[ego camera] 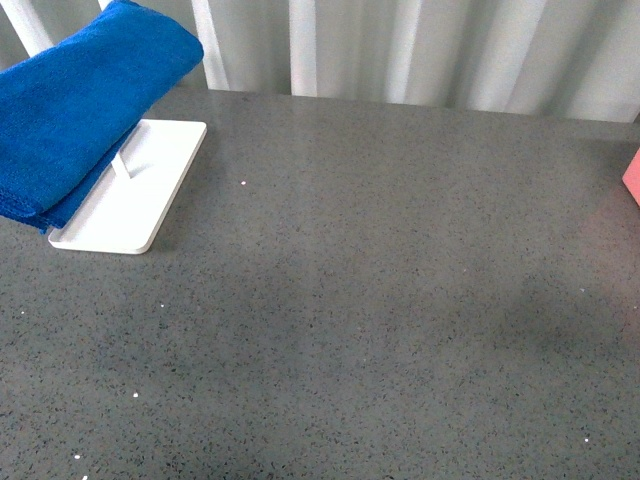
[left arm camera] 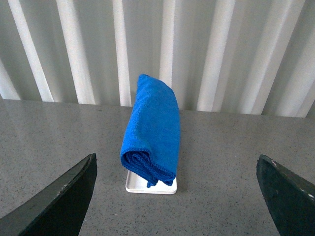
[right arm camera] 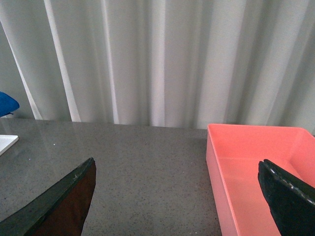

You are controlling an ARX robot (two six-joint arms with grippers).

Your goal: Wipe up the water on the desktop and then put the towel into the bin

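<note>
At the far left of the dark grey speckled stone tabletop [ego camera: 380, 300], the thick bright blue folded terry towel [ego camera: 75, 110] hangs draped above a white rectangular tray base [ego camera: 140, 205], raised on a slim white post [ego camera: 121, 165]. A coral-pink open plastic bin [right arm camera: 256, 162] sits at the tabletop's right side, well apart from the towel. The left pincer [left arm camera: 175, 162] hangs spread wide, facing the towel, with nothing between its dark fingers [left arm camera: 64, 196]. The right pincer [right arm camera: 177, 164] is likewise released, gaping over the tabletop beside the bin. A white pleated curtain [ego camera: 400, 50] backs the scene.
</note>
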